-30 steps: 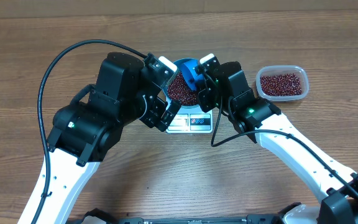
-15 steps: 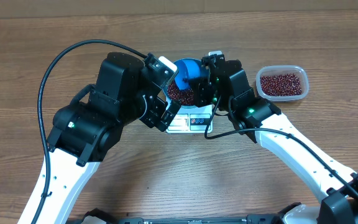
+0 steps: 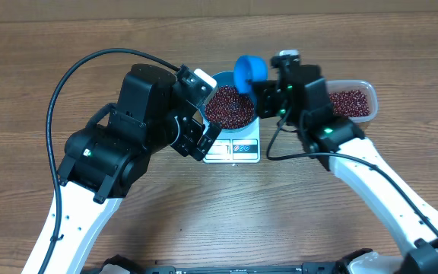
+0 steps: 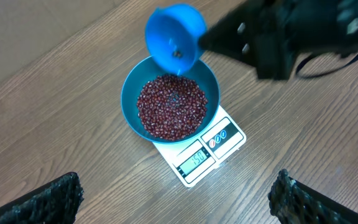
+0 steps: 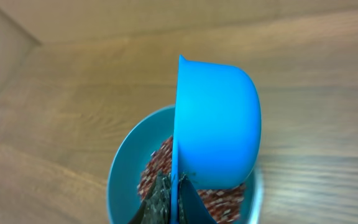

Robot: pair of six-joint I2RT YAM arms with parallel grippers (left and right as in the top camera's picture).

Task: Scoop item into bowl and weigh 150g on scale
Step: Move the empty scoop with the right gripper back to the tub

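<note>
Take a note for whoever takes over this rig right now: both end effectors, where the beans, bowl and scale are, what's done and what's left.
Left end effector: open, empty, poised beside the bowl.
Right end effector: shut on the blue scoop, which is tipped on its side above the bowl's rim and almost empty.
The bowl sits on the scale with a heap of beans in it. The clear tub with more beans is at the right, partly behind the right arm.
Done: beans scooped into the bowl.
Left: check the scale display, too small here to read surely; top up if short, then set the scoop down.
</note>
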